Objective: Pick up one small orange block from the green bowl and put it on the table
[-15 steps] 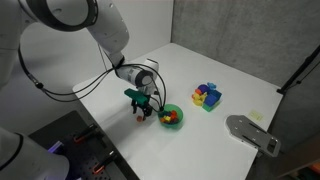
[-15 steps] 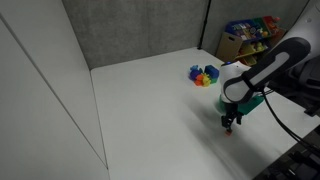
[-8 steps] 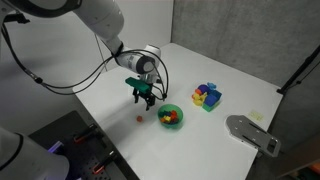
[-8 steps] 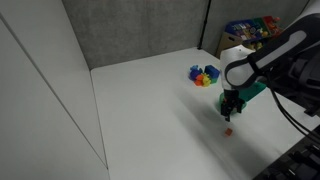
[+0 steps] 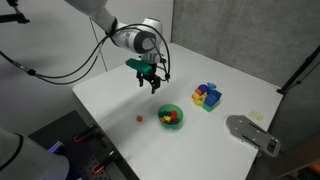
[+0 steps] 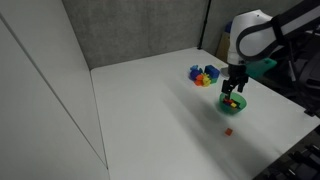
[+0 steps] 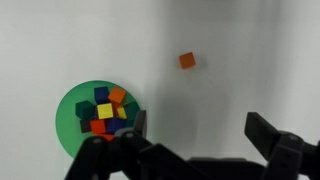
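Wrist view: the small orange block (image 7: 187,60) sits on the table (image 7: 270,50), near the green bowl (image 7: 66,125) — gripper (image 7: 195,135) above it, jaws spread wide, holding nothing.

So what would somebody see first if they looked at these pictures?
Probably the big white robot arm, its open gripper hanging above the table. Next, the green bowl heaped with coloured blocks, and one small orange block lying alone on the table, apart from the bowl.
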